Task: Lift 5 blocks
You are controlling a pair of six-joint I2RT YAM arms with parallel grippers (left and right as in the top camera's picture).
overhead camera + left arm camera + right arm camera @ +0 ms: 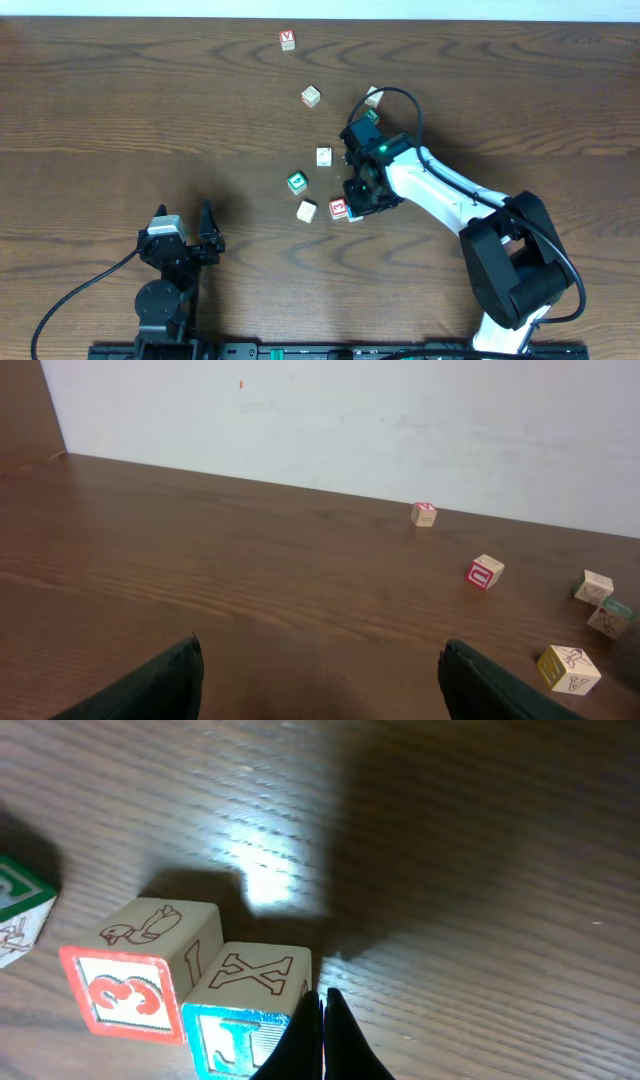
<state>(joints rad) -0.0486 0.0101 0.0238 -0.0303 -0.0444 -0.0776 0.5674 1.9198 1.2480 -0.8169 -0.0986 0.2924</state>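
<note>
Two blocks sit side by side: one with a red "3" face (125,988) (339,208), and one with a blue letter face and an "X" on top (245,1005). My right gripper (323,995) (358,205) is shut with nothing in it, its tips on the table against the blue block's right side. A green block (297,182) (18,905) lies to the left. A cream block (306,211) shows a yellow side (568,669) in the left wrist view. My left gripper (320,650) (183,214) rests open near the front edge, far from every block.
A cube with a red "V" (288,39) (424,513) lies at the far edge. More cubes lie at the back: one cream (311,96), one white (324,156), and one (374,97) half hidden by the right arm's cable.
</note>
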